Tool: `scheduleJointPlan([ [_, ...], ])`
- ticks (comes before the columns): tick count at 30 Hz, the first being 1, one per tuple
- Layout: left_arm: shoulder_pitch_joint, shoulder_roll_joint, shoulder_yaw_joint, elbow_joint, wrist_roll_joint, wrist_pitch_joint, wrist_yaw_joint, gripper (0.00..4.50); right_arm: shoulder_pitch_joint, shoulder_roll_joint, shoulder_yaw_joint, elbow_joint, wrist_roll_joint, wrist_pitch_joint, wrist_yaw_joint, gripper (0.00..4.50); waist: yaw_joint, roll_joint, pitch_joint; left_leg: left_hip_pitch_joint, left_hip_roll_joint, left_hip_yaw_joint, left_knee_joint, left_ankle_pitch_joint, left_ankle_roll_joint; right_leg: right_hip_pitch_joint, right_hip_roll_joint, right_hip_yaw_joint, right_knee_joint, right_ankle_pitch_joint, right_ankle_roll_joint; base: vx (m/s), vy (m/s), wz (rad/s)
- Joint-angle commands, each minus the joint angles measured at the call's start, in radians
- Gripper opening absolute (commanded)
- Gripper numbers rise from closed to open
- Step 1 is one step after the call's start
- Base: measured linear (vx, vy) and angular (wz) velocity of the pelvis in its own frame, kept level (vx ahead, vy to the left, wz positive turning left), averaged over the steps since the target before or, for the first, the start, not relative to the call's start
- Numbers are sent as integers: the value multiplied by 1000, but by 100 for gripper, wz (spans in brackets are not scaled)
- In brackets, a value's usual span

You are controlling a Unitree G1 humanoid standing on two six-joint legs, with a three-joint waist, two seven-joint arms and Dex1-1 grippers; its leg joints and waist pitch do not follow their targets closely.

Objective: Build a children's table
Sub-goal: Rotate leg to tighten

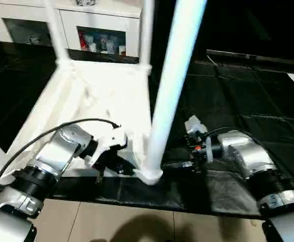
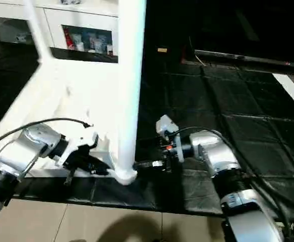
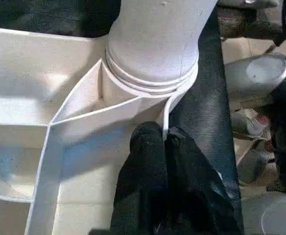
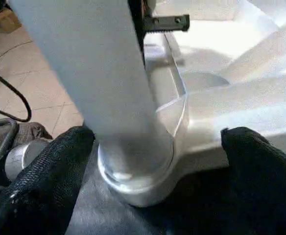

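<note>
From the head views, both silver forearms reach forward and inward toward the near corner of the upside-down table top (image 1: 106, 96), which lies on a black floor mat (image 1: 247, 111) in front of a white cabinet (image 1: 101, 30). Four legs rise from it: the near leg (image 1: 174, 75) at the corner between the arms, one at the near left corner, and two farther legs (image 1: 146, 30) at the back corners. The left claw (image 1: 118, 164) lies against the top's near edge just beside the corner socket (image 1: 151, 174); the right claw (image 2: 154, 164) points at the socket from the other side. In the left wrist view, the left claw's fingers (image 3: 150, 166) are closed, pinching the thin rim of the top beside the socket. In the right wrist view, the right claw's fingers (image 4: 50, 161) stand wide apart on either side of the near leg's base, holding nothing.
</note>
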Motion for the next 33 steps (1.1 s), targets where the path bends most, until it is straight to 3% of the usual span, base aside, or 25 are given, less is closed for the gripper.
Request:
scheduleJointPlan([
  [1,4,-10,-33,-35,-12,-12,-50,0,-27,-4,10,8,1,-4,9,431,-6,2,-73,-23,-34,39,-73,-158,41,75,-21,40,-57,-388,-157,0,0,0],
  [4,7,-8,-35,-37,-8,-16,-43,0,-38,2,15,26,7,-8,20,418,-8,-2,-73,-26,-35,39,-72,-155,41,76,-21,39,-58,-395,-151,0,0,0],
  [5,8,-8,-35,-37,-6,-17,-42,0,-39,3,16,31,6,-9,25,397,-8,-2,-73,-25,-35,39,-72,-156,40,76,-21,39,-58,-406,-148,0,0,0],
  [14,16,-9,-37,-41,-5,-20,-30,0,-45,29,19,40,14,-12,49,342,-9,-2,-74,-26,-34,39,-72,-151,39,75,-21,40,-57,-396,-149,0,0,0],
  [26,20,-11,-32,-38,-7,-19,-20,0,-37,68,33,29,17,-21,57,236,-10,4,-74,-23,-32,37,-74,-163,31,75,-20,41,-54,-371,-163,0,0,0],
  [33,23,-10,-27,-38,-9,-13,-15,0,-32,66,35,27,21,-13,65,214,-10,2,-74,-23,-34,37,-74,-169,30,75,-22,41,-58,-405,-148,0,0,0],
])
